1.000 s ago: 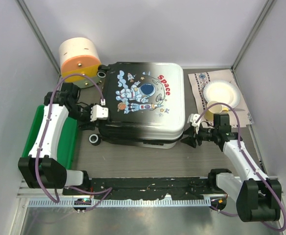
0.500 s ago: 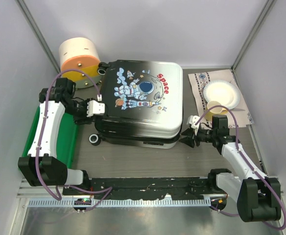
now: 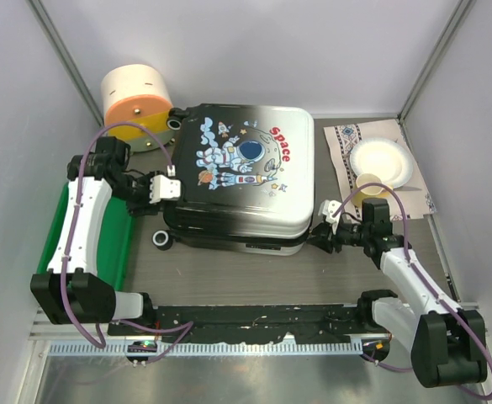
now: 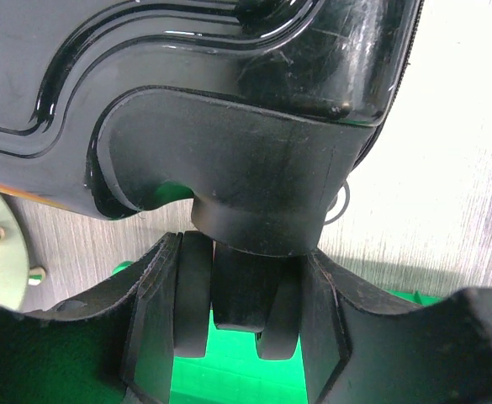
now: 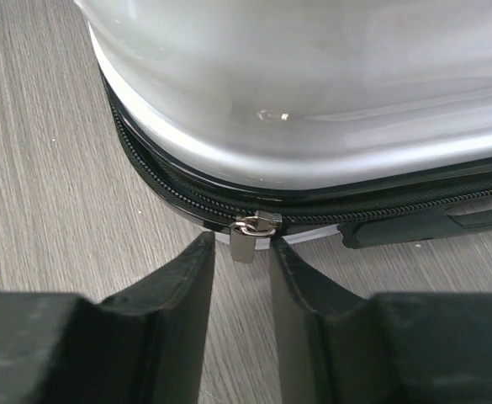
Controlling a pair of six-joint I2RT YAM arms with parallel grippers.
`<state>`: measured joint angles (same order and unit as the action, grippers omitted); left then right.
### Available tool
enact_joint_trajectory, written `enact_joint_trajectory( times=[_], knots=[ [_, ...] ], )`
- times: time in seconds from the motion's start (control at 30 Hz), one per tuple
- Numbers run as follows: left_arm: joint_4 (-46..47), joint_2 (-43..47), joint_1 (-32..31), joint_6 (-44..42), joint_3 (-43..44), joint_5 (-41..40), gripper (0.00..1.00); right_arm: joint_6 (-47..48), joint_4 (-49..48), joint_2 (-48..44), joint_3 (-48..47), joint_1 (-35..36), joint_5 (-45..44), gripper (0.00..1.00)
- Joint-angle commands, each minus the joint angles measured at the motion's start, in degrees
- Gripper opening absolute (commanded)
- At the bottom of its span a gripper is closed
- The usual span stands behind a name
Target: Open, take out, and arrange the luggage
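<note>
Clamps the left hand (image 4: 241,290) onto a black wheel (image 4: 229,313) at a corner of the luggage (image 3: 246,181), with one finger pressed against each side of the wheel. Reads as a brace, pinning the case so it cannot slide while the other arm works the zip. Shows a strip of green tray (image 4: 220,380) directly beneath that hand, and a cylinder (image 3: 134,99) beyond it, close to the luggage's far corner.

Rests the right hand (image 5: 239,257) low over the worktop (image 3: 254,273), fingers slightly parted and gripping nothing. Puts the silver pull (image 5: 246,234) just at the mouth of the gap between the fingers, touching neither as far as can be told. Looks lined up to pinch the pull and draw it along the zip (image 5: 166,187), the first step of opening. Places a plate (image 3: 382,158) and a cup (image 3: 370,183) behind and beyond that hand, away from the case.

Leaves the luggage shut and lying flat, astronaut print up, between the two hands and straight ahead of both sets of fingers. Nothing taken out yet.

Against half a second ago, finds the right hand a touch nearer the case's corner, with the left hand and luggage much as they were. Against a second ago, finds the luggage drawn slightly toward the left arm's side, the left hand pulled back with it.
</note>
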<state>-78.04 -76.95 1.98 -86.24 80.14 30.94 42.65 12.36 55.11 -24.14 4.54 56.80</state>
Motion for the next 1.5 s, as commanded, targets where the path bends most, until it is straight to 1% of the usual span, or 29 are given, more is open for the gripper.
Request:
enact_joint_trajectory(
  times=[0.0,0.07,0.13,0.17,0.3,0.37,0.43,0.47,0.53,0.63,0.67,0.73,0.77,0.8,0.87,0.9,1.03,1.1,1.17,1.33,1.43,1.47],
  knots=[
    [-6.95,3.82,0.49,3.0,0.2,0.53,0.0,0.85,1.78,-4.13,-0.47,1.0,-0.8,0.41],
    [-6.95,4.52,-0.04,2.92,-1.03,0.44,0.0,0.85,3.19,-5.01,-0.21,0.91,-1.95,0.53],
    [-6.43,5.23,-0.04,2.65,-2.61,0.0,0.0,0.85,3.28,-5.98,0.32,1.0,-2.56,0.53],
    [-6.25,5.32,-0.04,2.3,-2.97,-0.26,0.0,0.94,3.2,-6.16,0.58,1.0,-2.57,0.49],
    [-7.04,5.05,-0.04,1.95,-3.06,-0.53,0.0,0.68,1.44,-5.98,1.11,0.91,-2.48,0.43],
    [-6.86,5.05,-0.05,2.04,-2.71,-0.53,0.0,0.59,0.3,-5.63,1.46,0.91,-2.65,0.43],
    [-7.03,4.79,-0.13,2.48,-2.36,-0.18,0.0,0.5,-0.32,-4.76,1.64,0.91,-2.22,0.46],
    [-7.21,4.53,-0.13,2.74,-2.18,0.08,0.0,0.33,-1.36,-4.58,1.82,1.0,-1.78,0.46],
    [-7.3,4.53,-0.48,3.18,-2.18,0.0,0.0,-0.9,-3.56,-4.49,2.43,0.91,-1.77,0.4],
    [-6.78,4.96,-0.48,3.09,-2.62,-0.7,0.0,-2.75,-7.26,-4.4,3.31,1.0,-2.3,0.38],
    [-6.51,4.96,-0.48,3.09,-2.71,-1.14,0.0,-3.27,-8.13,-4.23,3.31,1.0,-2.3,0.34],
    [-6.51,4.62,-0.48,3.18,-2.79,-1.49,0.0,-3.89,-9.01,-4.22,3.4,0.91,-2.22,0.3],
    [-6.42,4.35,-0.48,3.27,-2.71,-1.93,0.0,-4.42,-10.15,-4.22,3.49,1.0,-2.3,0.24],
    [-6.34,4.26,-0.48,3.44,-2.79,-1.93,0.0,-5.2,-10.51,-4.31,3.49,1.0,-2.56,0.21],
    [-5.9,3.91,-0.48,3.79,-2.71,-2.63,0.0,-6.0,-11.13,-4.49,3.23,0.83,-3.88,0.06],
    [-5.72,3.65,-0.4,3.8,-2.71,-3.07,0.0,-6.26,-11.04,-4.84,3.05,0.83,-4.67,0.01],
    [-4.93,2.33,0.39,3.45,-2.62,-4.22,0.0,-4.16,-11.31,-3.79,0.95,-0.93,-10.19,0.01],
    [-4.84,1.63,0.92,3.09,-2.1,-4.39,0.0,-3.02,-11.31,-1.69,-0.64,-3.65,-10.39,0.01],
    [-4.93,0.4,1.54,2.57,-1.65,-4.57,0.0,-2.75,-11.31,3.14,-4.5,-6.8,-9.34,0.01],
    [-4.05,-1.1,2.24,1.34,-1.56,-5.27,0.0,-2.75,-12.01,15.08,-14.42,-8.67,-8.55,0.01],
    [-3.17,-2.41,2.5,1.07,-1.48,-5.45,0.0,-5.37,-17.97,19.93,-18.73,-8.75,-7.84,0.01],
    [-3.08,-3.37,2.68,1.07,-1.3,-5.45,0.0,-9.13,-21.9,23.69,-19.88,-8.75,-7.84,0.01]
  ],
)
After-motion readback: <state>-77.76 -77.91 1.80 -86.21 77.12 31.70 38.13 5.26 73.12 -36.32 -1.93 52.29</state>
